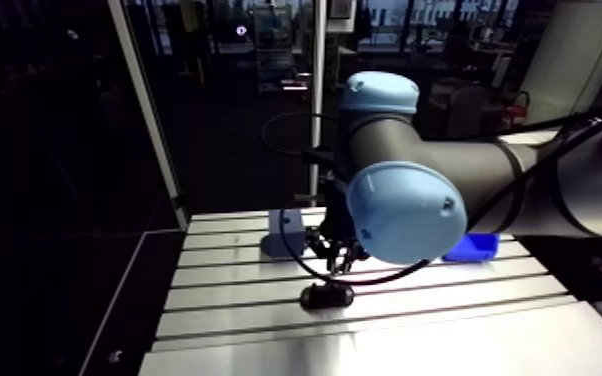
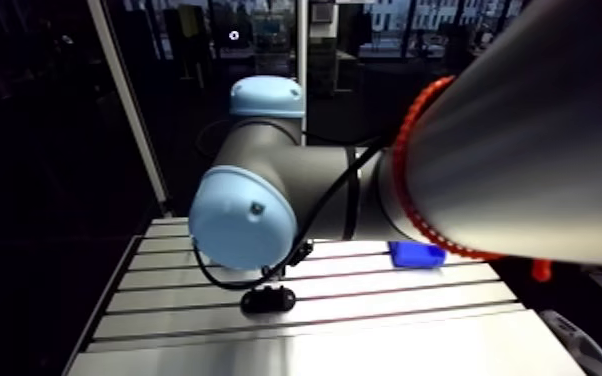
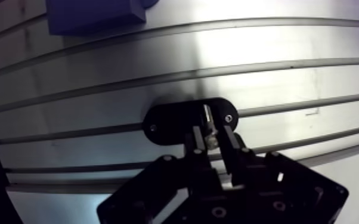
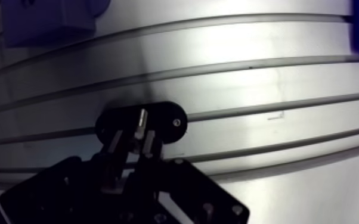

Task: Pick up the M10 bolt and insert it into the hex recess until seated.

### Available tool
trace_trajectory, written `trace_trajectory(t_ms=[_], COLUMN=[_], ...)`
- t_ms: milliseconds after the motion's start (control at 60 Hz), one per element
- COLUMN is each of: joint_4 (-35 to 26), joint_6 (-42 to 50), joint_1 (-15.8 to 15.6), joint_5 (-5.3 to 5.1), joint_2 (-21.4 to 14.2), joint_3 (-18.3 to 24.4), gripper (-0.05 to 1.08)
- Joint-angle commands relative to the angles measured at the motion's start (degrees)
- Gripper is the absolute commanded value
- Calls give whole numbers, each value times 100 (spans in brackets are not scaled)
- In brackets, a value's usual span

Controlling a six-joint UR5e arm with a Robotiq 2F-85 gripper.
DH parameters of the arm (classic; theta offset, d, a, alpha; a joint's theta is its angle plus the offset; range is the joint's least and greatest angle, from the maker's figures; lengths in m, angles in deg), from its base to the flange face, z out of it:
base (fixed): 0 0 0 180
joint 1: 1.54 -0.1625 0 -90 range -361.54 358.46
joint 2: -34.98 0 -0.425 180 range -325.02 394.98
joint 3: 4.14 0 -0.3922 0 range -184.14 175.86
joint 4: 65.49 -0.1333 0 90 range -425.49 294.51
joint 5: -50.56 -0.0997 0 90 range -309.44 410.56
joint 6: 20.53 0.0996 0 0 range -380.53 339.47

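Arm view up on the upper link, looking down at the table (image 1: 225,300) from afar. Wrist view right behind the gripper (image 3: 213,138), close. Shared: black oval plate (image 1: 326,295), arm view's lower centre.

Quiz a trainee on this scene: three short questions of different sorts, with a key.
1. Fill in: the bin on the table is ____ in colour.
2. True or false: the gripper has empty jaws.
3. Pick one: the bolt is held above A) the bin, B) the black fixture, C) bare table.

Key: 1 blue. 2 false, the jaws are shut on the bolt. 3 B.
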Motion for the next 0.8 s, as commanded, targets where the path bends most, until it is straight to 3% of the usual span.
trace_trajectory(t_ms=[17,167,550,800], joint_4=[-174,-496,-1873,-2960], joint_6=[-271,-710,-1709,-2174], joint_1=[-53,-142,-178,-381], joint_5=[-9,-1,8,51], joint_2=[-73,-73,-40,227], joint_3=[192,414,1620,2533], gripper=[79,81,86,86])
